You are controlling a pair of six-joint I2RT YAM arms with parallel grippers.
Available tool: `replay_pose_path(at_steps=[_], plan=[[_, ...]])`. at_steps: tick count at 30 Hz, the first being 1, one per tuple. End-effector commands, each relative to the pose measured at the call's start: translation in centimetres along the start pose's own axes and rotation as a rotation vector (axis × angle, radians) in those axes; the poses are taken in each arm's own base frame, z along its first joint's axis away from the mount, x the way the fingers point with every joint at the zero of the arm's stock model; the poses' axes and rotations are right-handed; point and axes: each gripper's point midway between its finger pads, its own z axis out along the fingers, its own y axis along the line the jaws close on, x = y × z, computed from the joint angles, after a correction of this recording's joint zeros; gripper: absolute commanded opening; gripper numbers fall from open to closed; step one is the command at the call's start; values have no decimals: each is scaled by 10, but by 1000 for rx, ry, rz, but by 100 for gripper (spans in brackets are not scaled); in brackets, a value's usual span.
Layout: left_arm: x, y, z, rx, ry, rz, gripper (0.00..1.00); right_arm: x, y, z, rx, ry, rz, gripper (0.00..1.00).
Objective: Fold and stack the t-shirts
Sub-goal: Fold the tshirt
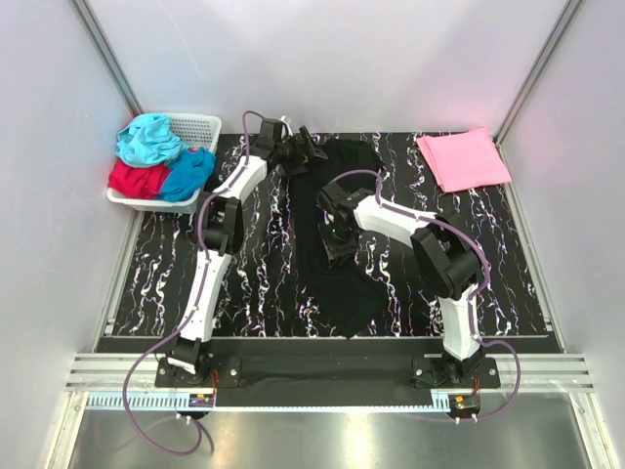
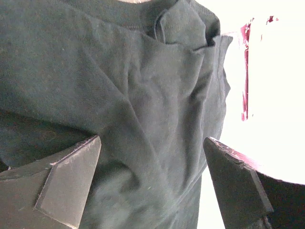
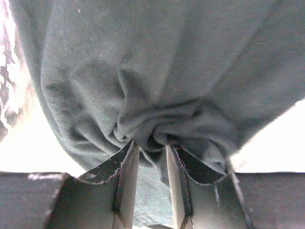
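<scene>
right tool (image 3: 148,143) is the near one: fingers pressed close together, pinching a bunched fold of the black t-shirt (image 1: 344,293) right at the tips. It sits about mid-length on the shirt, so cloth runs both nearward and farward from it. The shirt lies flat-ish on the bench (image 1: 254,283), long axis near-to-far, hem end toward the arm bases, collar end away. left tool (image 2: 152,143) is at that far end, fingers spread wide and gripping nothing, with cloth lying across the gap under them. From the left tool the collar (image 2: 119,14) is straight ahead, with a rumpled fold just right of it. My read: the next fold hinges on that far end, and the left arm is clearly the nearer one to it. The right arm only anchors the middle, so the fold line would cross the long axis about there. Can't tell how many layers the right tool has caught. Far right of both tools: pink t-shirt (image 1: 464,159), already folded flat, well apart. Far left of the left tool: basket (image 1: 200,125) holding the teal t-shirt (image 1: 148,140), red t-shirt (image 1: 135,179) and blue t-shirt (image 1: 188,174), not yet folded.
</scene>
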Motion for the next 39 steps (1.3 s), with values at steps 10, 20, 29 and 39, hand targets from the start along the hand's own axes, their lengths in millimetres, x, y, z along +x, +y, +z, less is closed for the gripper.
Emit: replay_pose_path(at_steps=[10, 20, 29, 39], plan=[[-88, -97, -97, 121, -251, 168, 99, -80, -7, -80, 178, -321, -12, 40], [-87, -122, -147, 92, -261, 185, 99, -97, -27, -112, 286, -412, 41, 42], [-23, -18, -214, -462, -210, 116, 98, -157, -100, -101, 276, -442, 358, 45], [50, -10, -223, -449, -33, 99, 95, -220, -122, -32, 203, -330, 285, 40]])
